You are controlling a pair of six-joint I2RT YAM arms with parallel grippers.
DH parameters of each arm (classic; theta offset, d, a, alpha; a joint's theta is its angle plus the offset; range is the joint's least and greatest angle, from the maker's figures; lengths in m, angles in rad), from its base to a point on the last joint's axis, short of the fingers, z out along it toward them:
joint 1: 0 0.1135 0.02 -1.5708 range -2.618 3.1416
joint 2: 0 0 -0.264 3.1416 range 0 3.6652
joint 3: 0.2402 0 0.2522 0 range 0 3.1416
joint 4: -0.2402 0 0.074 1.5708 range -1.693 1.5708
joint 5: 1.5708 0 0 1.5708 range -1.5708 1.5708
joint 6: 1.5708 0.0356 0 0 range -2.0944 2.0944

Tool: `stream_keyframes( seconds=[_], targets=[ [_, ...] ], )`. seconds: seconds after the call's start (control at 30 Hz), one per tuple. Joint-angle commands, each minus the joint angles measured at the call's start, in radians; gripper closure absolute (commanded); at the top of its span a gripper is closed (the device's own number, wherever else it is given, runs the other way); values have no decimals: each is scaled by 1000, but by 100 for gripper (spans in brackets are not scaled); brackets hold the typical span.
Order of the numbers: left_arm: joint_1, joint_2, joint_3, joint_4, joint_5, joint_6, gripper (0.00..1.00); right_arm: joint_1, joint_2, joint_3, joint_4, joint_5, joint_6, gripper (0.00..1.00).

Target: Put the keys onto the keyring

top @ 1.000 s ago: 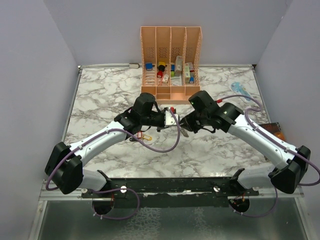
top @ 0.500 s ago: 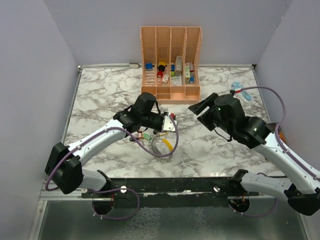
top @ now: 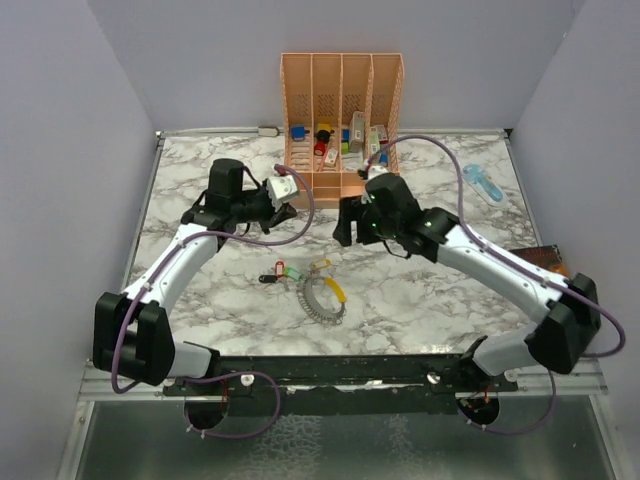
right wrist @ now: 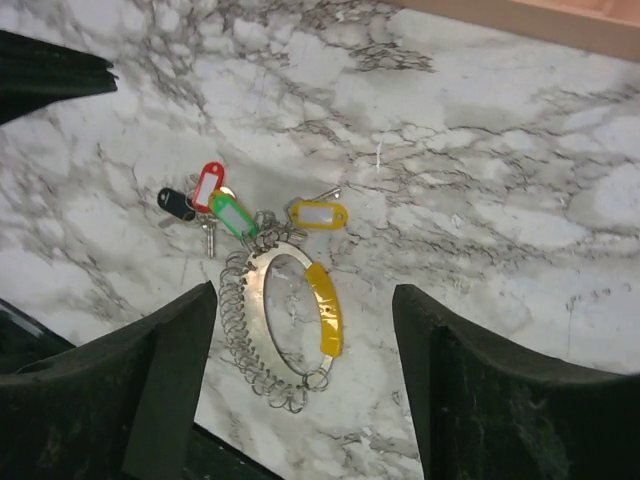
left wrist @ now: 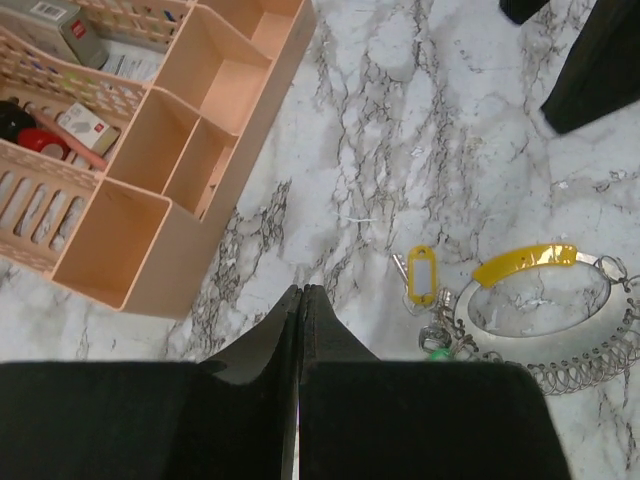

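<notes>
The keyring (top: 323, 297), a silvery coiled loop with a yellow band (right wrist: 325, 310), lies flat on the marble near the front middle. The keys lie bunched at its far end: green tag (right wrist: 233, 215), red tag (right wrist: 208, 186), black tag (right wrist: 177, 203) and yellow tag (right wrist: 316, 213). The green and yellow ones touch the loop. My left gripper (top: 288, 187) hovers at the back left by the organizer, shut and empty (left wrist: 301, 290). My right gripper (top: 346, 218) hangs above and behind the ring, open with nothing between its fingers (right wrist: 303, 292).
A peach desk organizer (top: 341, 178) with small items in its slots stands at the back middle, close to both grippers. A light-blue gadget (top: 482, 183) lies at the back right. A brown object (top: 547, 259) sits at the right edge.
A second ago both grippers met over the table's middle. The ring with its keys now lies on the marble; the right gripper has opened and both arms have drawn back.
</notes>
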Motion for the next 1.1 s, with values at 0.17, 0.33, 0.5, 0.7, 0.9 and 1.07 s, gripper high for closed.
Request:
stream_keyframes(
  seconds=[0.17,0.33,0.5,0.7,0.9,1.07],
  targets=[
    [166,-65,-44,25,-63,-176,95,9,336,162,157,-500,-464,53],
    [224,-104,-52,38,-86,-207,78,43,409,161,181,-597,-585,55],
    [233,-122,-87,65,-97,-221,74,87,478,184,197,-633,-654,57],
    [233,-131,-110,100,-101,-236,74,94,541,160,272,-663,-682,60],
    [233,-141,-125,98,-107,-230,74,94,586,128,320,-639,-715,59],
    [233,-143,-138,118,-104,-243,74,93,638,149,308,-591,-740,60]
  ],
)
